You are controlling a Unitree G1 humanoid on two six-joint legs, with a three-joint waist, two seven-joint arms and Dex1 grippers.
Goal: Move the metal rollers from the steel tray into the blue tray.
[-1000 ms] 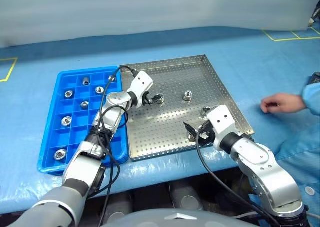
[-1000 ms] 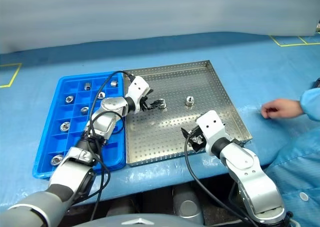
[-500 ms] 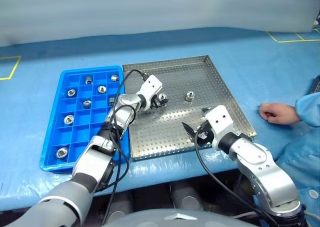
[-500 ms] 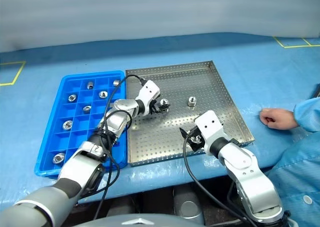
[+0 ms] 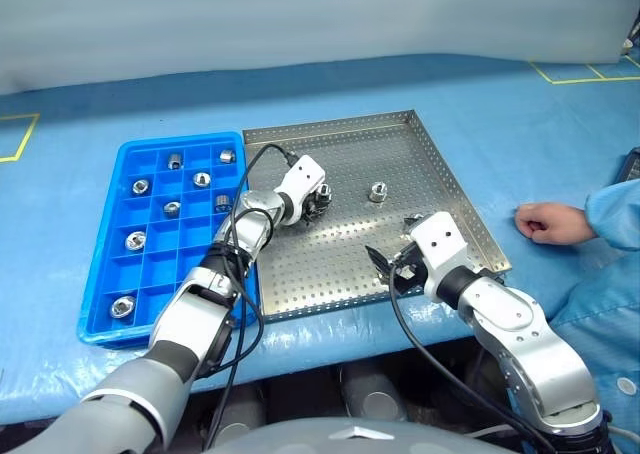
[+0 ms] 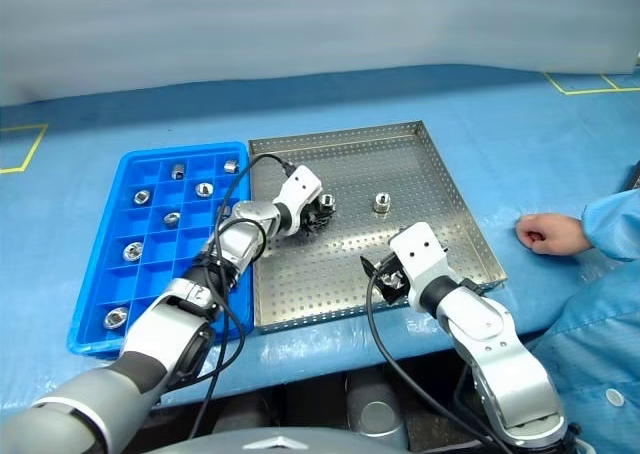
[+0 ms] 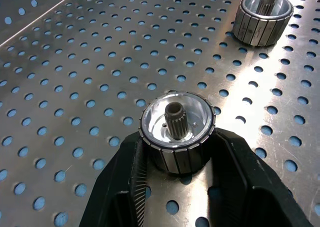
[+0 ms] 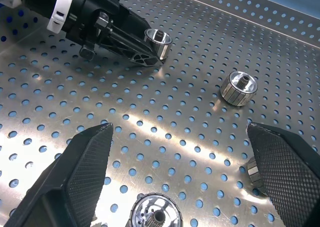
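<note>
The steel tray (image 5: 425, 164) lies in the middle of the blue table cover, with the blue tray (image 5: 165, 274) right beside it on the left. My left gripper (image 5: 318, 202) is low over the steel tray's middle, shut on a metal roller (image 7: 176, 132) that stands upright on the perforated floor. A second roller (image 5: 378, 191) stands free a little to the right of it. My right gripper (image 5: 385, 267) hovers open over the tray's near right part, with another roller (image 8: 155, 214) just below it. Several rollers (image 5: 134, 241) sit in the blue tray's compartments.
A person's hand (image 5: 545, 221) in a blue sleeve (image 5: 615, 214) rests on the table to the right of the steel tray. Yellow tape marks (image 5: 575, 74) lie at the far right, and a cable (image 5: 262, 154) loops over the left arm.
My left gripper came down a little to the right around the roller, and its fingers have closed on it. The right gripper has kept still.
</note>
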